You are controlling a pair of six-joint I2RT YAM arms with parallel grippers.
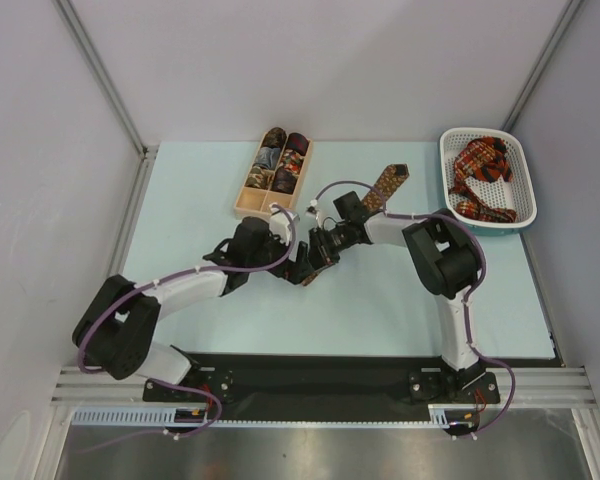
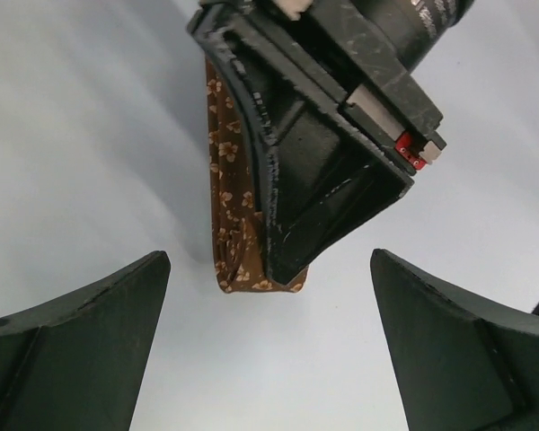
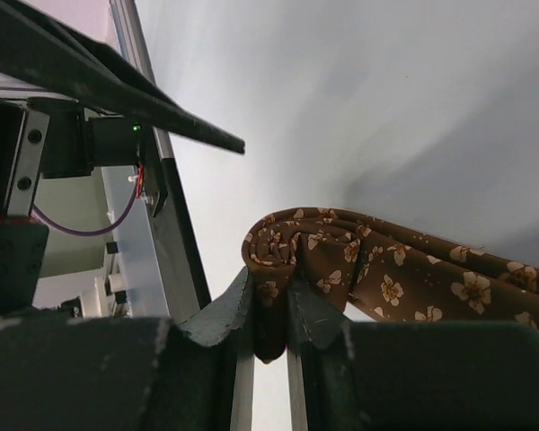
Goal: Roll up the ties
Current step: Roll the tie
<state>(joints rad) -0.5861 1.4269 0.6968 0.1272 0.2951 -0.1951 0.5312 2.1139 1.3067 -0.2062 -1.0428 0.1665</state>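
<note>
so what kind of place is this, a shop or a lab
Most likely a robotics lab cell: a left arm and right arm bolted to a rail by a pale table, bare white walls, and staged props, a box of rolled ties and a basket.

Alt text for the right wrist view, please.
The right gripper pinches the folded end of a brown tie with gold flowers; the rest trails right across the pale table. A metal rail stands at left.
</note>
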